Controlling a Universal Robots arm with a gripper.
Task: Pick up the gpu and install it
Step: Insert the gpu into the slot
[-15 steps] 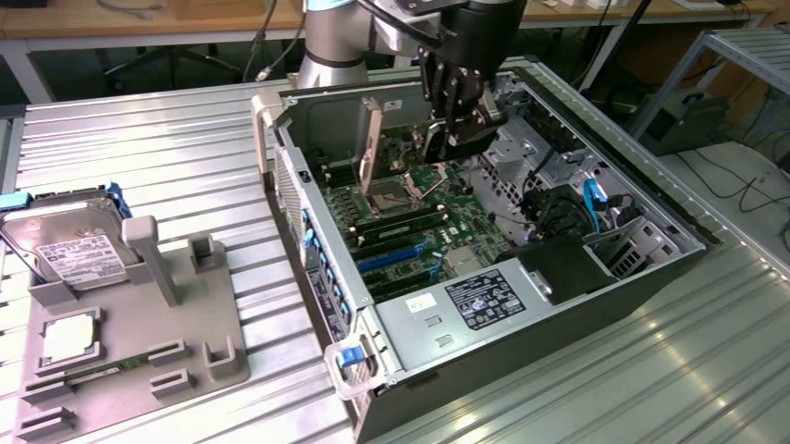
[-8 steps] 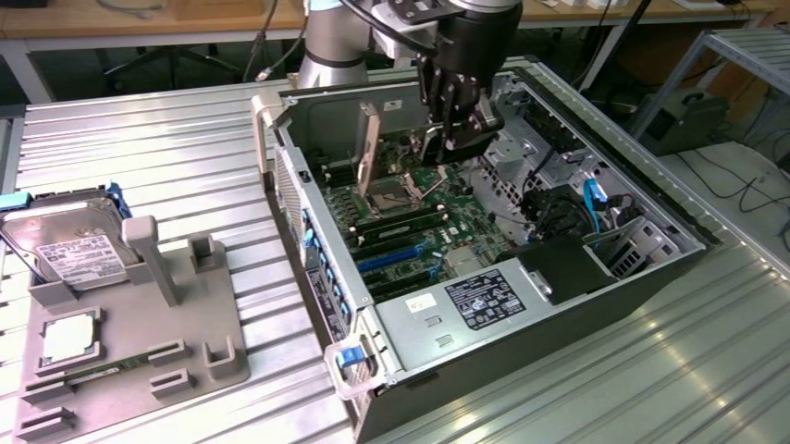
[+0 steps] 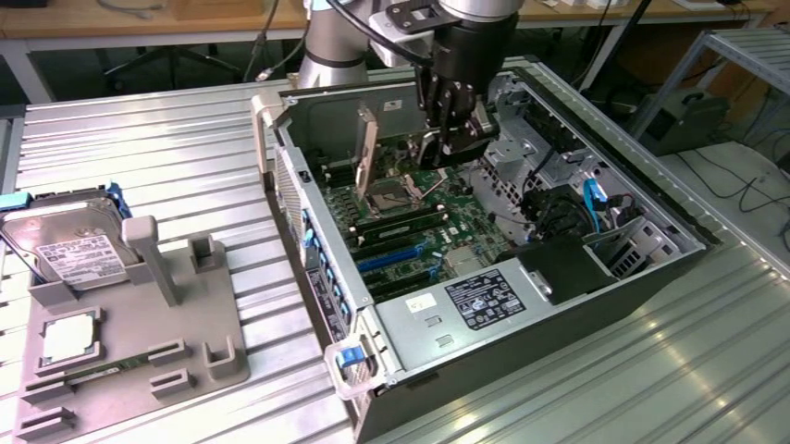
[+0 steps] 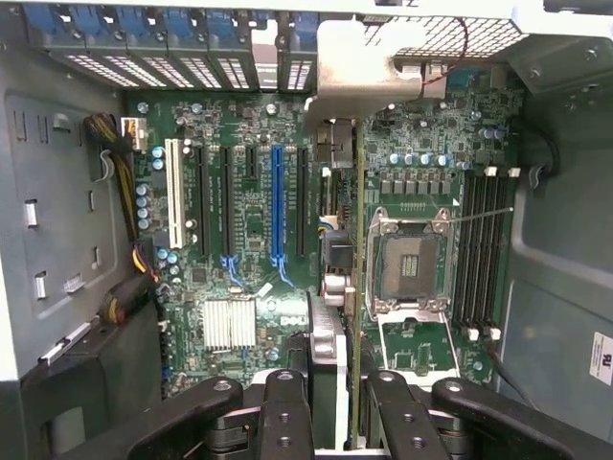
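The open computer case [image 3: 324, 277] lies on its side on the metal table. My gripper [image 3: 450, 148] reaches down into it, above the motherboard [image 3: 475, 227]. The gpu [image 4: 356, 287] stands on edge between my fingers [image 4: 287, 407], with my gripper [image 4: 338, 417] shut on it. Its silver bracket [image 4: 359, 77] points to the case's rear slot openings, and shows as a pale upright strip [image 3: 366, 148]. The card hangs over the strip of board between the expansion slots, one of them blue [image 4: 276, 201], and the empty CPU socket [image 4: 407, 264].
Memory slots [image 4: 479, 249] lie beyond the socket and a small heatsink [image 4: 230, 324] sits by the expansion slots. Blue cables [image 3: 590, 208] and drive bays fill the case's far side. A grey fixture [image 3: 185, 324] on the exterior view's left holds a hard drive [image 3: 74, 250].
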